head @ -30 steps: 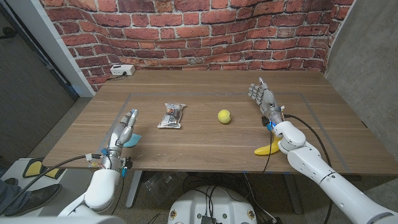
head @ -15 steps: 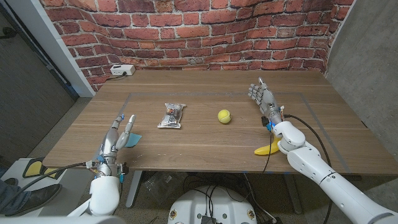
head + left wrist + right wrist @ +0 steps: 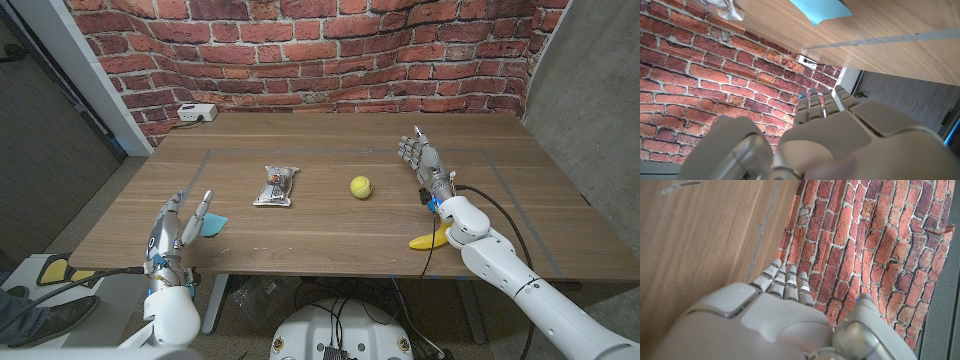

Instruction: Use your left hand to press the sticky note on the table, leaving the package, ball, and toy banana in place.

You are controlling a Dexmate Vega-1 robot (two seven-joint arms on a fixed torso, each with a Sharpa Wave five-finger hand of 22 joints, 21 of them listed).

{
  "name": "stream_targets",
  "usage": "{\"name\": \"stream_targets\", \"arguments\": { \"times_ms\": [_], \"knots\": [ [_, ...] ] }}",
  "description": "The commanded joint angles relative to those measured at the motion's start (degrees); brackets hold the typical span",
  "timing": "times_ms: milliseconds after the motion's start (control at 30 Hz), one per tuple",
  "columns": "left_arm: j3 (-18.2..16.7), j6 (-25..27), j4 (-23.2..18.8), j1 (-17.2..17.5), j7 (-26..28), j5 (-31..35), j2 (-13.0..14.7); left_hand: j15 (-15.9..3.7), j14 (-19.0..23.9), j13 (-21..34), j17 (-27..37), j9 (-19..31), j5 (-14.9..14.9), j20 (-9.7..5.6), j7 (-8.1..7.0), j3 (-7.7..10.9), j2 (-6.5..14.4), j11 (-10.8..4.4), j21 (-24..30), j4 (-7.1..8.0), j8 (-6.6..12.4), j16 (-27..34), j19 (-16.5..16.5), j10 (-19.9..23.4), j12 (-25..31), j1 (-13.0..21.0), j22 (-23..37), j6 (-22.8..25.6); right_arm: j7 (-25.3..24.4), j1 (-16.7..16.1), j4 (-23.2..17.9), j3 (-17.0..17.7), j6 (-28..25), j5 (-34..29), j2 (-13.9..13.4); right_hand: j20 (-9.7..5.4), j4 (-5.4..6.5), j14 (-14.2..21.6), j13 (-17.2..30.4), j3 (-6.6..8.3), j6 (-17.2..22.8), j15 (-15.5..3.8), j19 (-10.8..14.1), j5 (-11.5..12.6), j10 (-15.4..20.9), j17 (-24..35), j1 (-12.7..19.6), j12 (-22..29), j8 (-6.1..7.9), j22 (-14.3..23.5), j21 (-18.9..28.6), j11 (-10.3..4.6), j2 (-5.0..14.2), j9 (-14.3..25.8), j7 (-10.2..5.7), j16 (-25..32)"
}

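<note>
The left hand (image 3: 172,232), fingers spread and holding nothing, sits at the surface's near edge with the sticky note (image 3: 211,224) just right of its thumb.

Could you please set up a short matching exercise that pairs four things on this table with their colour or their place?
Things:
1. sticky note
2. ball
3. toy banana
4. package

Descriptions:
A. yellow-green, near the middle of the table
B. at the near edge, beside the right arm
C. blue, just right of the left hand's thumb
D. crinkled wrapper, between the sticky note and the ball

Pairs: 1-C, 2-A, 3-B, 4-D
</note>
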Motion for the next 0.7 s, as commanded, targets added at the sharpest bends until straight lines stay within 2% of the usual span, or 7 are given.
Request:
{"name": "stream_targets", "arguments": {
  "times_ms": [33,233,300,367,433,567,700],
  "knots": [
    [0.9,13.4,-4.0,-1.4,-1.4,0.2,1.8,0.15,0.0,0.2,0.2,0.2,0.3,0.09,0.05,-0.42,0.2,0.04,0.0,0.10,-0.06,0.0,-0.7,0.0,-0.2,0.3,0.2,0.5,-1.0,-0.7,-1.1,0.1,-0.8,-0.4,-0.4,-0.05,-0.25,-0.2,0.0,-0.02,0.1,0.10,0.1,0.2,0.6,0.1,-0.1,-0.2,-0.05,0.2,-0.2,-0.10,0.34,0.3,-0.11,0.0],
    [2.5,19.0,-5.1,-2.6,-0.6,0.9,2.7,-0.23,-0.5,0.2,0.2,0.2,0.4,0.14,-0.34,-0.52,0.4,-0.10,-0.1,0.13,-0.06,-0.2,-1.1,-0.2,-0.3,0.4,0.2,0.9,-1.4,-0.8,-1.3,0.1,-0.6,-0.8,-0.4,-0.01,-0.26,-0.2,0.0,-0.04,0.2,0.04,0.1,0.2,0.7,0.1,-0.2,-0.2,-0.06,0.2,-0.2,0.04,0.35,0.3,-0.15,0.0],
    [2.8,20.1,-5.2,-3.0,-0.1,1.0,2.9,-0.22,-1.5,0.2,0.3,0.2,0.5,0.18,-1.03,-0.65,0.6,-0.21,-0.1,0.17,0.06,-0.5,-1.8,-1.0,-0.7,0.4,0.2,1.7,-1.5,-0.8,-1.4,0.1,-0.7,-0.8,-0.3,-0.01,-0.26,-0.2,0.0,-0.05,0.1,0.05,0.1,0.2,0.6,0.1,-0.2,-0.2,-0.06,0.2,-0.2,0.02,0.35,0.3,-0.19,0.0],
    [3.3,22.1,-5.7,-3.3,0.1,1.2,3.3,-0.14,-3.1,0.2,0.3,0.2,0.7,0.62,-0.64,-0.93,0.9,-0.22,-0.3,0.24,0.70,-0.7,-3.2,-2.1,-1.1,0.5,0.2,4.3,-1.4,-0.8,-1.3,0.1,-0.7,-0.7,-0.3,-0.01,-0.27,-0.2,0.0,-0.06,0.2,0.06,0.1,0.2,0.6,0.1,-0.2,-0.2,-0.06,0.2,-0.2,-0.05,0.35,0.3,-0.21,0.0],
    [3.6,24.0,-6.3,-3.6,0.0,1.3,3.8,-0.12,-3.8,0.2,0.3,0.2,0.7,0.87,-0.57,-1.04,1.0,-0.59,-0.4,0.25,0.77,-0.8,-3.8,-2.9,-1.3,0.6,0.2,4.9,-1.5,-0.8,-1.3,0.1,-0.7,-0.8,-0.2,0.00,-0.27,-0.2,0.0,-0.07,0.2,0.10,0.1,0.2,0.6,0.1,-0.2,-0.2,-0.06,0.2,-0.3,-0.07,0.35,0.3,-0.28,0.0],
    [4.1,28.9,-8.1,-4.2,-0.7,1.1,4.8,0.02,-4.9,0.3,0.4,0.2,0.9,0.69,-1.00,-1.38,1.2,-0.71,-0.3,0.32,1.50,-0.7,-4.9,-3.8,-1.4,0.6,0.3,7.9,-1.4,-0.8,-1.2,0.1,-0.6,-0.7,-0.2,0.03,-0.28,-0.2,0.0,-0.10,0.2,0.09,0.1,0.2,0.7,0.1,-0.2,-0.2,-0.04,0.2,-0.3,0.00,0.33,0.3,-0.39,0.0],
    [5.0,32.5,-9.2,-5.3,-0.8,1.1,5.8,-0.08,-5.6,0.3,0.4,0.2,0.9,0.53,-1.25,-1.54,1.4,-1.01,-0.3,0.35,1.51,-0.8,-5.4,-4.6,-1.6,0.6,0.3,8.6,-1.6,-0.9,-1.3,0.2,-0.7,-0.8,-0.3,0.01,-0.29,-0.2,0.0,-0.12,0.3,0.15,0.0,0.2,0.7,0.1,-0.2,-0.2,-0.03,0.2,-0.3,-0.05,0.33,0.3,-0.42,0.0]
  ]
}}
